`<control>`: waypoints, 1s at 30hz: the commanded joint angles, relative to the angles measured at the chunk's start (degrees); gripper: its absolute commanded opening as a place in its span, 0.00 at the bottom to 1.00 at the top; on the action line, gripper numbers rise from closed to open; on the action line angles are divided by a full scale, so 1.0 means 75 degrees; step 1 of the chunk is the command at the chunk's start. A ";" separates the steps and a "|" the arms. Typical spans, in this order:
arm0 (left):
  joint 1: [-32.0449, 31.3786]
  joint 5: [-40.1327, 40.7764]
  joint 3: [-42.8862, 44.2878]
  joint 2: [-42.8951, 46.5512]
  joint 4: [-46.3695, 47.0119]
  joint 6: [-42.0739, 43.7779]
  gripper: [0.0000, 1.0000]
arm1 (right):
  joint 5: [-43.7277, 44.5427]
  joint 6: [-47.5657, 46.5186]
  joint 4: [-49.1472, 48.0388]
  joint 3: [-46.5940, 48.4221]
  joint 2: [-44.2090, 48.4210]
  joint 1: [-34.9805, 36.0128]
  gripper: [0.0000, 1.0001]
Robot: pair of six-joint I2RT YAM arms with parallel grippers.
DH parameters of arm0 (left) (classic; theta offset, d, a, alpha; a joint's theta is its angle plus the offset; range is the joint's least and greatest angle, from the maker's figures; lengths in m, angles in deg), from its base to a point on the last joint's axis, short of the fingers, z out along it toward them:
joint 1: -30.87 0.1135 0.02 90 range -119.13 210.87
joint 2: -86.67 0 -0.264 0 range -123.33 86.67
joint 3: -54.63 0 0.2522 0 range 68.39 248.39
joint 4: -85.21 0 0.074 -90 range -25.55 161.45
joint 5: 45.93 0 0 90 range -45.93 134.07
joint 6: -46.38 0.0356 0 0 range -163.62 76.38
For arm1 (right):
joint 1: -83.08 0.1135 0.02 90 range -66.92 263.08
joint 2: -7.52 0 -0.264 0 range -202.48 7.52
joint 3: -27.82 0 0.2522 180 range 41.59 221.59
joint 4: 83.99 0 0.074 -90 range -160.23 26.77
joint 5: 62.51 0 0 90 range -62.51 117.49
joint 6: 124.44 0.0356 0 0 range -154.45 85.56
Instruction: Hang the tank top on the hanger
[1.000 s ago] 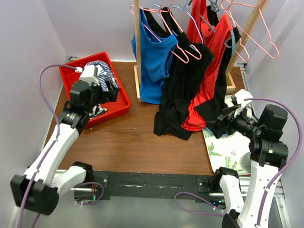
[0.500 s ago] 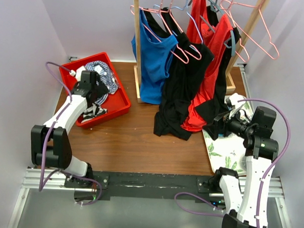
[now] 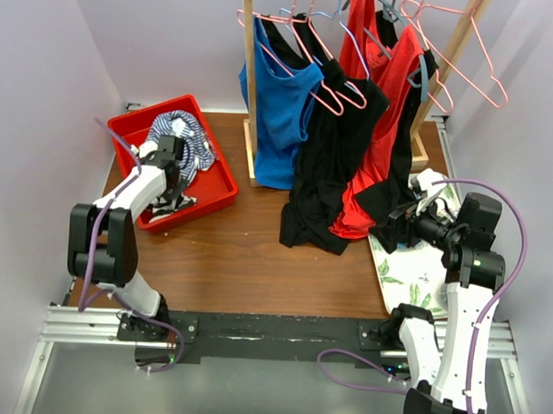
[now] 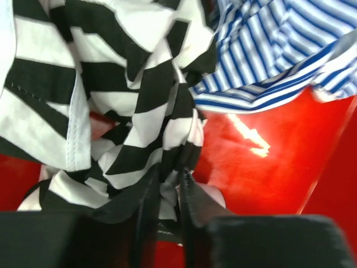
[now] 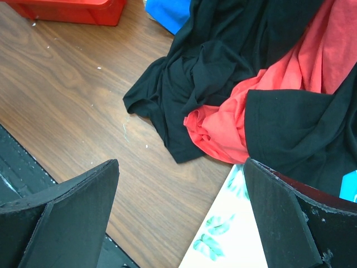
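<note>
My left gripper [image 4: 169,177] is down in the red bin [image 4: 290,156], its two fingers [image 4: 146,215] drawn almost together on a fold of the black-and-white striped tank top [image 4: 128,111], so it pinches that fabric between them. The tank top lies crumpled in the bin, bunched up directly under the fingers and spreading away from them in loose folds. Just beside it, and partly touching it, a thin blue-and-white striped garment [image 4: 279,50] fills the far corner of the bin. From above, my left gripper [image 3: 169,158] sits over the middle of the bin [image 3: 218,191], which stands on the wooden table [image 3: 247,260] at its far left corner. My right gripper [image 5: 179,167] has its fingers [image 5: 72,206] spread wide with nothing between them. It hangs above the table's right side, near a leaf-printed mat [image 5: 228,234]. In front of it the hems of a black top [image 5: 223,72] and a red top [image 5: 223,128] pool on the wood. Both hang from the wooden rack [image 3: 249,79] at the back, next to a blue tank top [image 3: 280,107]. An empty pink wire hanger [image 3: 488,67] hangs at the rack's upper right end, well apart from the bin.
</note>
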 commanded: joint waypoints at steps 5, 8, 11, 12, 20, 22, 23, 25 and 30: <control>0.0036 -0.0089 0.0025 0.3100 0.1613 0.0990 0.00 | 0.0105 0.0029 -0.0015 0.0466 0.0004 0.0015 0.99; 0.0025 -0.1282 -0.0094 0.4454 0.3208 0.1637 0.00 | 0.0070 0.0158 -0.0133 0.0501 -0.0031 0.0015 0.99; 0.0013 -0.2734 0.0523 0.4761 0.3717 0.2117 0.00 | 0.0035 0.0194 -0.0121 0.0583 -0.0054 0.0003 0.99; -0.0010 -0.3009 0.0678 0.4749 0.3812 0.2190 0.00 | 0.0035 0.0182 -0.0109 0.0606 -0.0054 0.0015 0.99; -0.0910 -0.6079 0.2177 0.4503 0.4692 0.2354 0.00 | 0.0093 -0.0087 0.0219 0.0888 -0.0031 0.0015 0.99; -0.1332 -0.6524 0.2389 0.4433 0.4785 0.2378 0.00 | 0.0047 -0.0122 0.0277 0.0911 -0.0031 0.0015 0.99; -0.1439 -0.6690 0.2518 0.4398 0.4832 0.2297 0.00 | 0.0012 -0.0204 0.0301 0.0946 -0.0031 0.0015 0.99; -0.1708 -0.7436 0.2519 0.4339 0.5158 0.2110 0.00 | -0.0070 -0.0286 0.0394 0.0993 -0.0054 0.0015 0.99; -0.2189 -0.8238 0.1981 0.4362 0.5407 0.1558 0.00 | -0.0001 -0.0544 0.0418 0.1052 -0.0136 0.0026 0.98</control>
